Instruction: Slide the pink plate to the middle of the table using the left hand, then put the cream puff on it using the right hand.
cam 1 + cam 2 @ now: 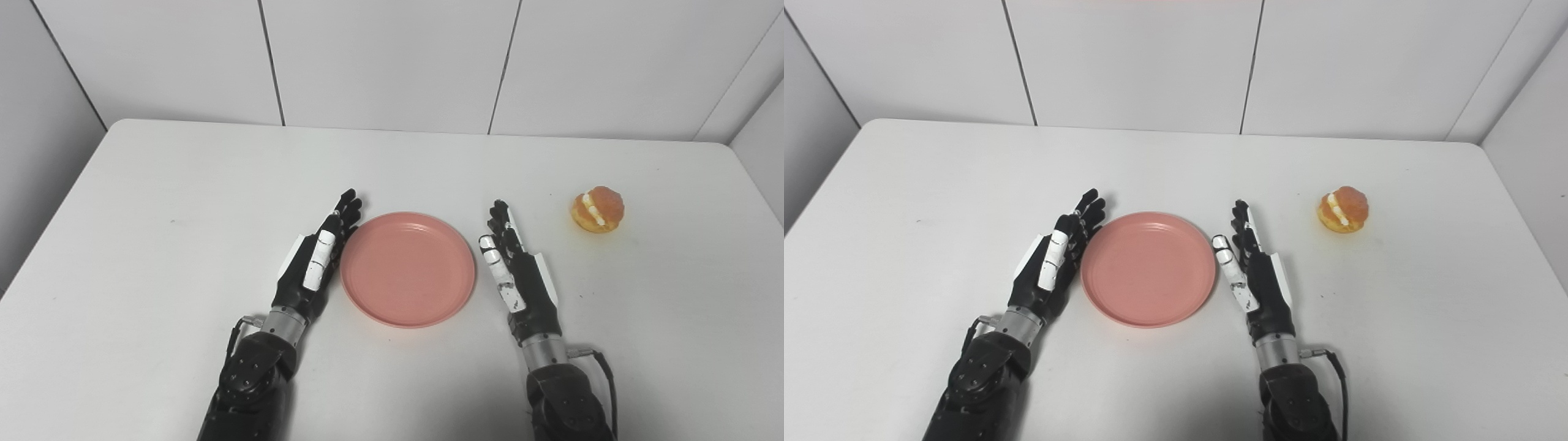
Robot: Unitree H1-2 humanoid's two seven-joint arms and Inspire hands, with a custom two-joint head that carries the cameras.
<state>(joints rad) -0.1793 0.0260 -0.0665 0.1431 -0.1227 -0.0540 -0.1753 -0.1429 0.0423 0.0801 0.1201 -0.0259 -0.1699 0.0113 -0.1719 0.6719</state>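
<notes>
The pink plate (408, 268) lies flat and empty near the middle of the white table (184, 184). My left hand (317, 257) stands on edge with straight fingers, its palm against the plate's left rim; it is open and holds nothing. My right hand (516, 269) stands the same way just right of the plate, a small gap from the rim, open and empty. The cream puff (598, 209), golden with a white cream band, sits on the table to the far right, well beyond my right hand.
White wall panels (392, 61) rise right behind the table's far edge and close in at both sides. The table's rounded right corner lies not far past the cream puff (1342, 210).
</notes>
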